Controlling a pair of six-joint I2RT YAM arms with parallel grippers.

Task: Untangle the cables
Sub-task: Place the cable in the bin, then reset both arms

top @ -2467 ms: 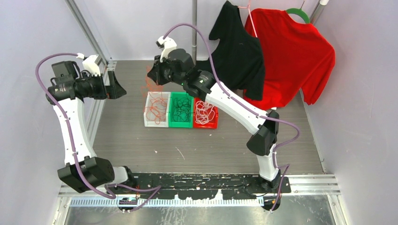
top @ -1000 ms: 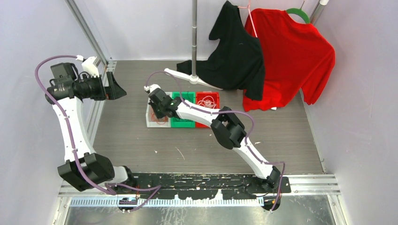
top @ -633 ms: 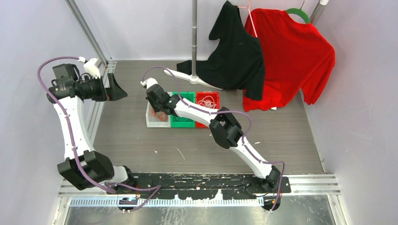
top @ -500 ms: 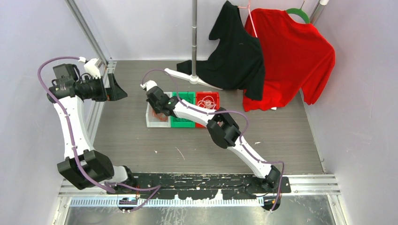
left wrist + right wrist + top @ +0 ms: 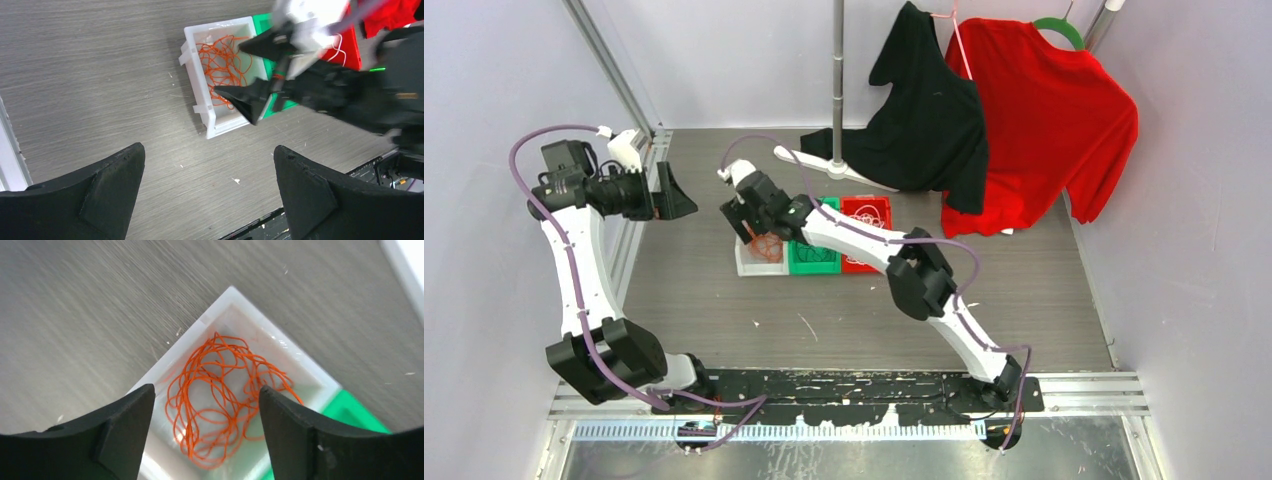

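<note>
Right end effector (image 5: pixel 746 222) hangs over the white bin (image 5: pixel 749 268), fingers spread well apart, gripping nothing. The right wrist view looks straight down between the two dark fingertips (image 5: pixel 125 415) of that end effector (image 5: pixel 204 390). Below the gap sits the orange cable (image 5: pixel 220 390), a loose heap of loops lying inside the white bin (image 5: pixel 180 347). No strand touches either finger there. From the left wrist view, the right end effector (image 5: pixel 250 75) shows as two black points, one above the orange cable (image 5: pixel 222 65) and one over the near end of the white bin (image 5: pixel 197 75). From overhead, the orange cable (image 5: pixel 766 245) lies in the bin just beside the right fingers; whether it grazes them I cannot tell from here. Next in the row come the green bin (image 5: pixel 819 262) and the red bin (image 5: pixel 856 265), all three touching side by side on the surface (image 5: pixel 824 320). The white cable (image 5: pixel 871 213) is coiled in the red bin, with the right arm stretched across above it. What lies in the green bin is a dark green cable. Over on the left, the left end effector (image 5: pixel 676 192) is up high and well apart from the bins. Its own camera shows the left end effector (image 5: pixel 207 150) with fingers at full spread, bare surface between them, nothing held.
</note>
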